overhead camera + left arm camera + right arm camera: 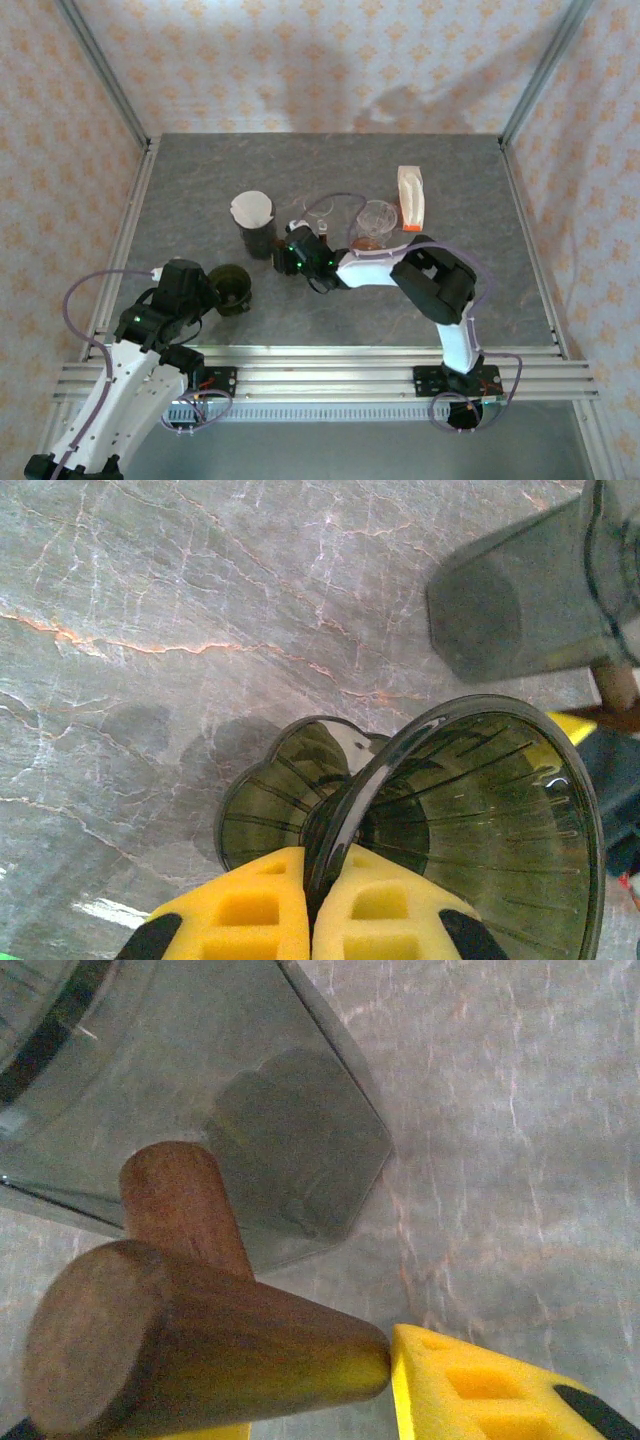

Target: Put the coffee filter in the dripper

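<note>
Left gripper point(325, 905): jaws clenched on the rim of the dark ribbed dripper point(480, 810), which stands on the surface point(200, 180) near the left arm. Filter point(252, 208): white, sits on top of the dark vessel point(260, 238), near the dripper but apart from it. Looks like thin paper, so probably very light, floppy and easy to crush; pinch its free edge gently. Right gripper point(288, 252): jaws grasping the vessel's wooden handle point(200, 1350). Further right are a glass carafe point(375, 225) and a filter pack point(411, 195).
</note>
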You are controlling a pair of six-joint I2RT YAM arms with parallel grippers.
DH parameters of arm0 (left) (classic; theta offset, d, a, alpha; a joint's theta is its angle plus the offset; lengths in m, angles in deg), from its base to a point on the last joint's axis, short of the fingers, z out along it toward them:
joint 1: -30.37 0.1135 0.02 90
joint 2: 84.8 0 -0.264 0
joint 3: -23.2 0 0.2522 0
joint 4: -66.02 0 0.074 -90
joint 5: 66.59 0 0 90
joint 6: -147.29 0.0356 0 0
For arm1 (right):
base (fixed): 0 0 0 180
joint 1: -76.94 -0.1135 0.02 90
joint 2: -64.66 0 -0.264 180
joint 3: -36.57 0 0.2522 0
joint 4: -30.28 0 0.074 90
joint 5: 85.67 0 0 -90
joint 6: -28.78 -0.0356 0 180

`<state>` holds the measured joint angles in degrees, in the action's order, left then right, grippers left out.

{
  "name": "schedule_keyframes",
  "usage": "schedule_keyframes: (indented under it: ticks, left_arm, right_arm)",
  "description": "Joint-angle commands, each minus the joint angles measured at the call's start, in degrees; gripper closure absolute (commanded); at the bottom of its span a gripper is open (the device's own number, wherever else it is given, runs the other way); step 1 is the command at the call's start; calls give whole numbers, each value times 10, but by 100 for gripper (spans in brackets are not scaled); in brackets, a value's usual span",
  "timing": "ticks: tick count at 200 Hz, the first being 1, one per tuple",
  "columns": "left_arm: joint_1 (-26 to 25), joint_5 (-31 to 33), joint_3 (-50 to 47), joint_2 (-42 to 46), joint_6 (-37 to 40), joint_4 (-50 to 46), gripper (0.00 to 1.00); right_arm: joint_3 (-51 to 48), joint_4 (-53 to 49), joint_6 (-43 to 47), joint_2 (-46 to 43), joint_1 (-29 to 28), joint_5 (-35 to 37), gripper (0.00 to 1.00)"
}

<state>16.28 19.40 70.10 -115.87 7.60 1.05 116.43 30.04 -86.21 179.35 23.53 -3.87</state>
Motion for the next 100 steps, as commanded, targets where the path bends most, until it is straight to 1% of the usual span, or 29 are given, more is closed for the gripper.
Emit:
schedule_keyframes:
  ticks: [1, 59, 87, 100]
  left_arm:
    - [6, 12, -6, 9, -9, -15, 100]
    - [6, 12, -6, 6, -9, -12, 100]
    - [6, 8, -6, 2, -10, -7, 100]
    - [6, 4, -8, 0, -10, -3, 100]
  right_arm:
    - [40, -1, 9, 31, 13, -9, 61]
    - [130, -28, 7, 90, 21, -26, 60]
    - [124, -31, 3, 81, 21, -23, 55]
    - [104, -24, -4, 69, 21, -23, 51]
